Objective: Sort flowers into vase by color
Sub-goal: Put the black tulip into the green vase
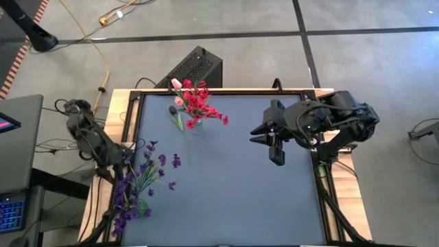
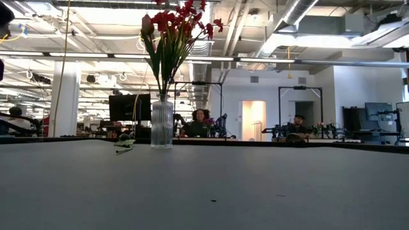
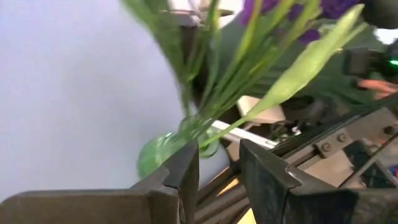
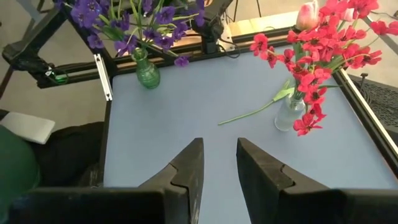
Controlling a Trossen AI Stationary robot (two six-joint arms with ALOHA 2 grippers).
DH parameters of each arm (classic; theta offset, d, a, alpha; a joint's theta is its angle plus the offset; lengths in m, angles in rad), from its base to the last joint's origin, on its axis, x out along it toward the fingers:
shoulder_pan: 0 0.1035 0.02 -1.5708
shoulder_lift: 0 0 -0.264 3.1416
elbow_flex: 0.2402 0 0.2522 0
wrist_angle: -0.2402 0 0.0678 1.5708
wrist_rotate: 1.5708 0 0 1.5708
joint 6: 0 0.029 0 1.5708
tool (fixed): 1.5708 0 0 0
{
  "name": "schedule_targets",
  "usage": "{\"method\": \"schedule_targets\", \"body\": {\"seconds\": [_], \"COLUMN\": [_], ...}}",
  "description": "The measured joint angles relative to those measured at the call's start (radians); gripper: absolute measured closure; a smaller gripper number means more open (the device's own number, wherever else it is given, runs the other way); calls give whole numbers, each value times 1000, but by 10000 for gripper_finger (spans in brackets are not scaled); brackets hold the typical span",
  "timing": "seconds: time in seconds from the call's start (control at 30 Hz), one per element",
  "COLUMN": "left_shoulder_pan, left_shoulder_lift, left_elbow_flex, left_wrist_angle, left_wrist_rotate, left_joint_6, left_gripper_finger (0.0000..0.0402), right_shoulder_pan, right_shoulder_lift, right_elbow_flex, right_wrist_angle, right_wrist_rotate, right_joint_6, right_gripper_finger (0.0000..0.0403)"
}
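Red sprays fill the clear glass vase (image 1: pixel 195 125) at the far side of the grey table (image 1: pixel 233 199) — the red flowers (image 1: pixel 200 103) stand upright in it with a pink tulip bud (image 1: pixel 176 84) among them, and in the low view the ribbed vase (image 2: pixel 162 121) shows them rising tall. One loose green stem (image 4: pixel 249 114) lies flat on the table just beside that vase. The purple flowers (image 1: pixel 137 182) stand in a green vase (image 4: pixel 147 71) at the table's left edge, near the left gripper (image 3: pixel 217 168); its fingers stand a little apart with nothing between them, the green vase (image 3: pixel 163 151) just ahead of them. The right gripper (image 4: pixel 217 163) hangs over the table's right side, well apart from both vases — its fingers are likewise slightly apart and hold nothing.
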Motion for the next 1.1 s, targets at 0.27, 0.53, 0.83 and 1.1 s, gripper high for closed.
{"method": "schedule_targets", "body": {"seconds": [0.27, 0.53, 0.83, 1.1], "left_shoulder_pan": [0, 0, 1, 1], "left_shoulder_lift": [0, 0, 0, 0], "left_elbow_flex": [157, 255, 255, 254], "left_wrist_angle": [-261, -332, -332, -331], "left_wrist_rotate": [-191, -570, -616, -668], "left_joint_6": [-56, 4, 57, 101], "left_gripper_finger": [299, 299, 299, 299], "right_shoulder_pan": [0, 34, 79, 132], "right_shoulder_lift": [45, 163, 367, 589], "right_elbow_flex": [-5, -5, -5, -5], "right_wrist_angle": [-31, -141, -83, 113], "right_wrist_rotate": [1, 32, 52, 145], "right_joint_6": [22, 36, 56, 161], "right_gripper_finger": [282, 283, 285, 285]}}
